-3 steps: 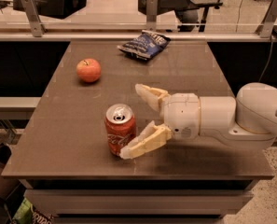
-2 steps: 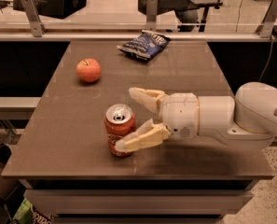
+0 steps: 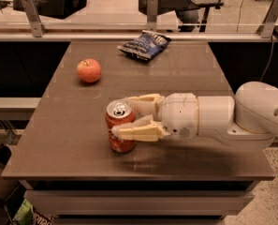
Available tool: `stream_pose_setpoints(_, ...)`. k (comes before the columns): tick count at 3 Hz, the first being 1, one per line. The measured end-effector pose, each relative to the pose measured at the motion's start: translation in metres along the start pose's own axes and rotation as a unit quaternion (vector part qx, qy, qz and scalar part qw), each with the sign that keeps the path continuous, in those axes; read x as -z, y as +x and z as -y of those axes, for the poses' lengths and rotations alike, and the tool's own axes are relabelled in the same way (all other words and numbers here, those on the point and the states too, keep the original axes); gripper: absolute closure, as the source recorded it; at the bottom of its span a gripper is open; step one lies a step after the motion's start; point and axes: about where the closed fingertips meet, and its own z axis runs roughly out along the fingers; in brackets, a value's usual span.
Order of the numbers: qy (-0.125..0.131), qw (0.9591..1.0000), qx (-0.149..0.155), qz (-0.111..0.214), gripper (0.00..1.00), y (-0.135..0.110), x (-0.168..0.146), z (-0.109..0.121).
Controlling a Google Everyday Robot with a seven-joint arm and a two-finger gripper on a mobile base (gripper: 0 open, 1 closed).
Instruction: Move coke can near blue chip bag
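- The coke can (image 3: 118, 120) stands upright on the counter (image 3: 190, 69), in the near-left part, close to the front edge, with its silver top and pull tab facing up.
- The end effector (image 3: 121, 117) reaches in from the right, level with the can, its arm lying low over the counter.
- Its two pale fingers (image 3: 141, 132) sit either side of the can: one crosses the can's front face, the other runs behind the can at the height of the rim.
- The fingers are drawn in to about the can's width and appear to grip it. The near finger lies against the can's wall, but contact by the far finger is hidden behind the can.
- The can's base seems to rest on the counter, with a shadow right beneath it.
- The blue chip bag (image 3: 144, 45) lies flat at the far edge of the counter, well apart from the can and somewhat to its right.
- An apple (image 3: 89, 70) sits on the left side, between the can and the far edge, touching neither.
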Motion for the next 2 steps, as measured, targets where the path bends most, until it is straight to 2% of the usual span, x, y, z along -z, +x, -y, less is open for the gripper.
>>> stream_pose_setpoints(1,-0.002,1.0,0.001,0.0,0.85,-0.0012,-0.0017,-0.0012)
stream_pose_setpoints(2,-0.004,1.0,0.003,-0.001,1.0,-0.0025,-0.0035,-0.0025)
